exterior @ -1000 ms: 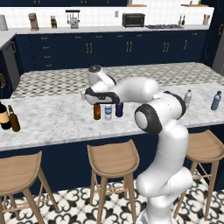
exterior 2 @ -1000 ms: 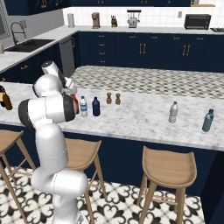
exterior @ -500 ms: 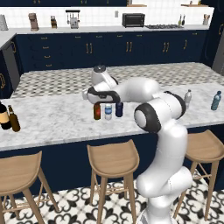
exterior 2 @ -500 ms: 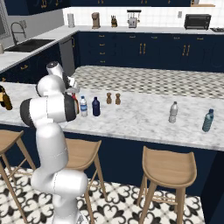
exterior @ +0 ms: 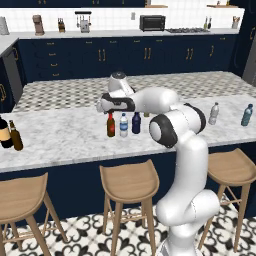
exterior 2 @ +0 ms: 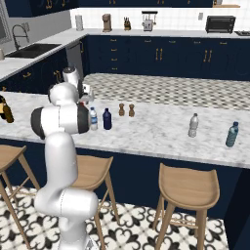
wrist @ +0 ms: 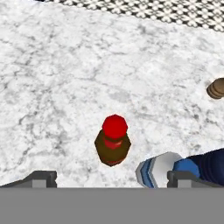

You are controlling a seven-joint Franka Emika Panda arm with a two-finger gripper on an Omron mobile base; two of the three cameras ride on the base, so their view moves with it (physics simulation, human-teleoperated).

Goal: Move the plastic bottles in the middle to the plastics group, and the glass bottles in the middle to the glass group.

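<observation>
Overhead, red-capped bottle (wrist: 113,146) between open jaws

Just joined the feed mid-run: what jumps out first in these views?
The white arm bends low over the marble island, its open gripper poised above the red-capped brown bottle, not touching it. That bottle stands in a tight row with a clear water bottle and a dark navy bottle mid-counter. At the counter's far left end stands a dark wine bottle with an amber bottle.

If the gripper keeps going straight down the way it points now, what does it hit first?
Most likely the red cap of the slim reddish-brown glass bottle, roughly between the open gripper fingers; the blue-capped clear water bottle stands close beside.
</observation>
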